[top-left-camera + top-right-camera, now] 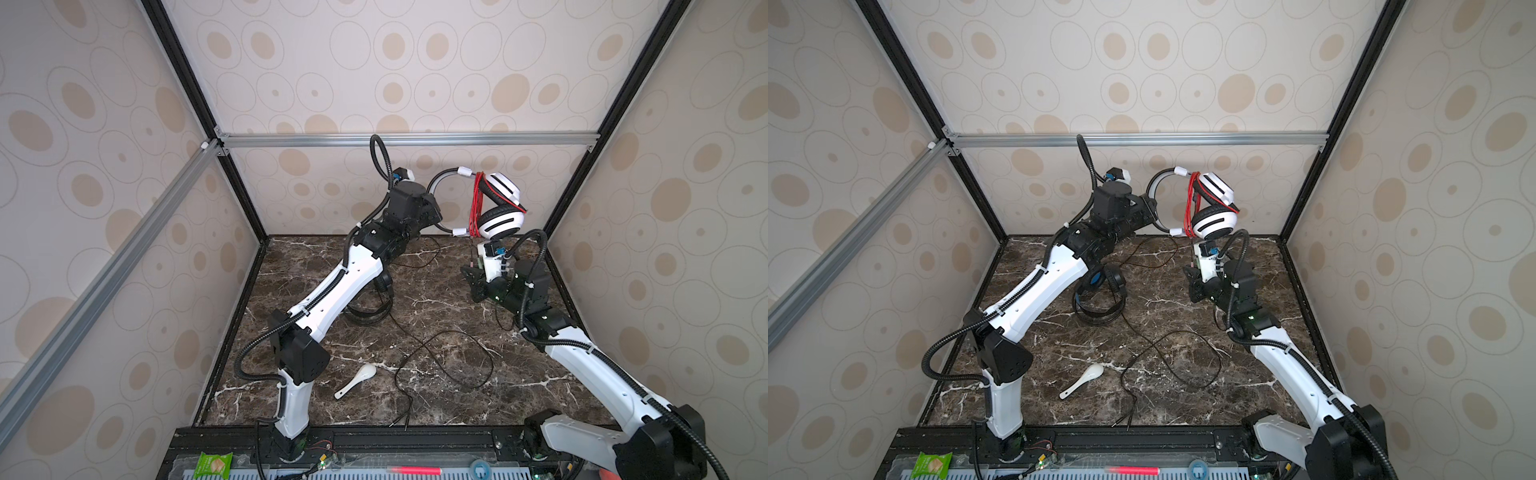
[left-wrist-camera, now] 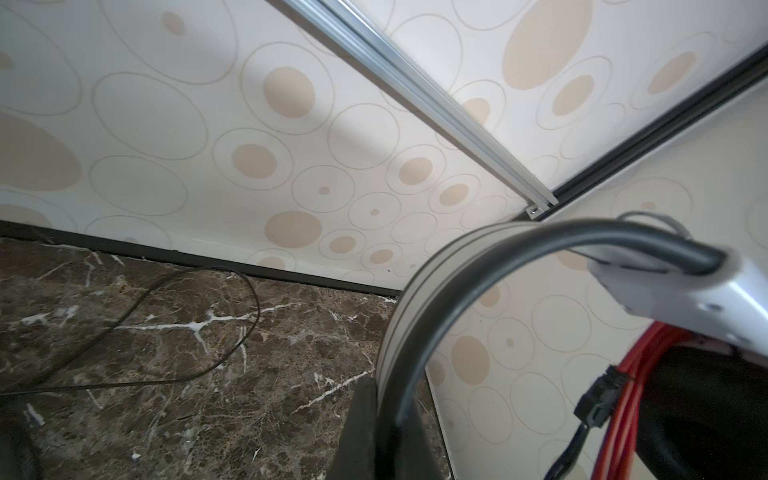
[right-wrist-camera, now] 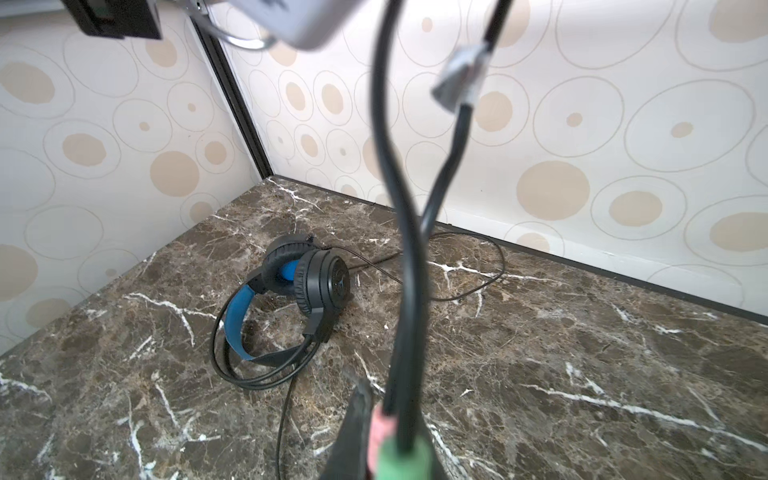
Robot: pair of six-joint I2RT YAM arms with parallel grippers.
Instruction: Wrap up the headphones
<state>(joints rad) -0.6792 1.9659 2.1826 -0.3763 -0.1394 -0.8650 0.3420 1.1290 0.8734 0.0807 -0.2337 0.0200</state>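
**Two arms above a marble-patterned table [image 1: 457, 399].** The white-and-black headphones [image 1: 498, 220] hang in the air over the table's rear edge, clear of its surface. The left gripper [image 1: 435, 212] is clamped on their headband [image 2: 415, 291]. In both top views the wrist housing largely hides its jaws. The left wrist view shows a dark finger [image 2: 357, 424] on each side of the band, cut off by the frame edge.

The band is a smooth grey strip with lengthwise grooves, backed by a round black tube. The ear cups are glossy white ovals with black padding. The red cable [image 1: 476, 208] lies in several tight loops across the band's two ends, beside the cups.

Over the table's rear right part, the right gripper [image 1: 473, 272] is pinched on a pink and a green plug [image 3: 395, 453]. Black leads rise from the plugs. In the right wrist view the plugs are blurred and cut off, and a small box [image 3: 459, 83] on one lead is also blurred.

The black headphones [image 3: 320, 278] lie on the table left of centre, mostly hidden under the left forearm in a top view. Blue lining shows inside the band and one cup. Their thin black cable [image 1: 449, 361] sprawls loose across the table's middle toward its front edge. A white ceramic spoon [image 1: 356, 380] lies near the table's front left.
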